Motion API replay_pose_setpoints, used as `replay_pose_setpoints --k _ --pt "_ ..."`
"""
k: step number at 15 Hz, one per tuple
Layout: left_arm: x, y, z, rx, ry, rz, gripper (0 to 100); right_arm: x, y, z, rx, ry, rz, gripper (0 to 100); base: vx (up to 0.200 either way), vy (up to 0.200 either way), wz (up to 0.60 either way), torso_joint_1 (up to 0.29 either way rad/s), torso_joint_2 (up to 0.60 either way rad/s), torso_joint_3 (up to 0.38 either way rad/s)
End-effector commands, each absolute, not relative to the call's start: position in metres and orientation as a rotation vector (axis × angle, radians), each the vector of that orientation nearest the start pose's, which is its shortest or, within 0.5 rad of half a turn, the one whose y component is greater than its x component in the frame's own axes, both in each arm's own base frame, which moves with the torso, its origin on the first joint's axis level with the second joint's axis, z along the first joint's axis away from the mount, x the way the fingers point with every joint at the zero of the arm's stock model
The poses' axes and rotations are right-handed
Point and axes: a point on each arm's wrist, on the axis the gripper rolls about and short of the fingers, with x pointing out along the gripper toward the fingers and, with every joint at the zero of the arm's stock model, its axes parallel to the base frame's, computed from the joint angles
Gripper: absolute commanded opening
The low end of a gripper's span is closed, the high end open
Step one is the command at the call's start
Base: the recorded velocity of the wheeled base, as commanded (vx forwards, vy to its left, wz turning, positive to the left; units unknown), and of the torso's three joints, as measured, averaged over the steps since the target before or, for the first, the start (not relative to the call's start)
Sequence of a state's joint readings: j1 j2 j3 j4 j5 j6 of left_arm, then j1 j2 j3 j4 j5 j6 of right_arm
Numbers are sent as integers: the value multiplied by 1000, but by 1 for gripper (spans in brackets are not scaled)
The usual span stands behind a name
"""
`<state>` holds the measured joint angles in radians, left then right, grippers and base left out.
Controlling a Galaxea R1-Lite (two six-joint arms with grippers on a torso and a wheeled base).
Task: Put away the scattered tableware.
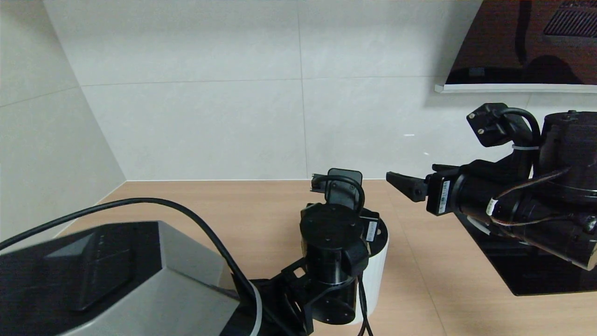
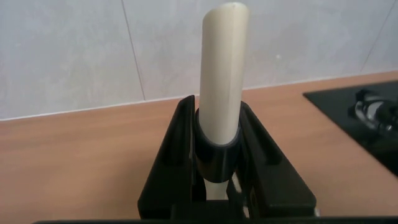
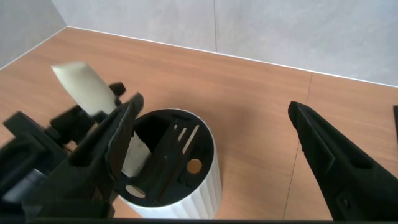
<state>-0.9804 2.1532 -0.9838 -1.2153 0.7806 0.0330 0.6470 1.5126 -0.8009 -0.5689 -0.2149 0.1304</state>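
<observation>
Left gripper [image 2: 217,115] is clamped on a cream utensil [image 2: 221,68]: smooth rounded handle, with a black band around it right where the fingers pinch. It stands close to upright, a little tilted, rounded end up. The lower end appears to dip into the white holder [image 3: 202,190] on the wooden counter [image 1: 242,210]. Right gripper [image 3: 214,109] hangs near the holder, jaws spread wide, holding nothing.
</observation>
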Motion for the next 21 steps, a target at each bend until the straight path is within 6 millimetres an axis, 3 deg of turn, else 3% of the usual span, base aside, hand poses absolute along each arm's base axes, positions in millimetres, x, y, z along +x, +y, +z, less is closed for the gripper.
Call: replay_pose_setpoints --k 1,8,9,17,20,21 --pt "236 -323 118 11 -22 -199 0 215 157 227 66 163 422 100 0 0 0 0 0 0" --pt "237 -324 113 22 -15 -198 0 215 157 226 65 164 422 100 0 0 0 0 0 0" --pt "237 -325 114 18 -19 -199 100 215 157 227 66 163 424 100 0 0 0 0 0 0" --pt "236 -322 120 7 -28 -197 100 215 157 227 67 161 422 100 0 0 0 0 0 0" --pt "227 -309 148 -40 -68 -203 100 214 156 228 68 158 418 100 0 0 0 0 0 0" --pt "217 -290 179 -87 -113 -244 100 215 150 233 80 143 400 100 0 0 0 0 0 0"
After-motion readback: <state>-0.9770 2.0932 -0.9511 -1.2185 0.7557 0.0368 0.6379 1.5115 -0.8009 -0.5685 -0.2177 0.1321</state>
